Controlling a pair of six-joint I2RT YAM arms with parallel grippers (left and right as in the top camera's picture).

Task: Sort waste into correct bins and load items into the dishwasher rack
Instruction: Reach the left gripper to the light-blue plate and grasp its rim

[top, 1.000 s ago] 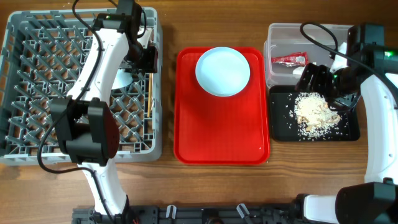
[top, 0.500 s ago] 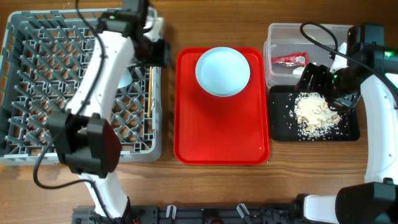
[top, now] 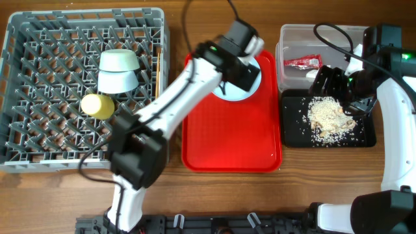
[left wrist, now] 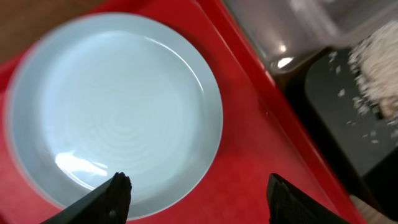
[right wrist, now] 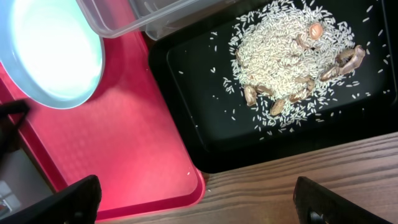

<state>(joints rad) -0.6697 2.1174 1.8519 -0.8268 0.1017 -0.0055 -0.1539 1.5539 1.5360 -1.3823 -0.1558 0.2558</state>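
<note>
The pale-blue plate (left wrist: pixel 112 118) is seen at the far end of the red tray (left wrist: pixel 249 155), directly beneath the left claw (left wrist: pixel 199 183). That claw is spread wide and empty, with the plate's rim framed between its fingers (left wrist: pixel 115 193).

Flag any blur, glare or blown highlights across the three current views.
Left wrist: the whole frame is soft, the pale-blue plate has a smeared rim, and there is a glare spot on the clear tub. Right wrist: sharp, single grains of rice resolve on the black tray, but the plate is washed out bright. Overhead: evenly lit but the moving left arm is blurred, no strong glare on the red serving tray.
</note>
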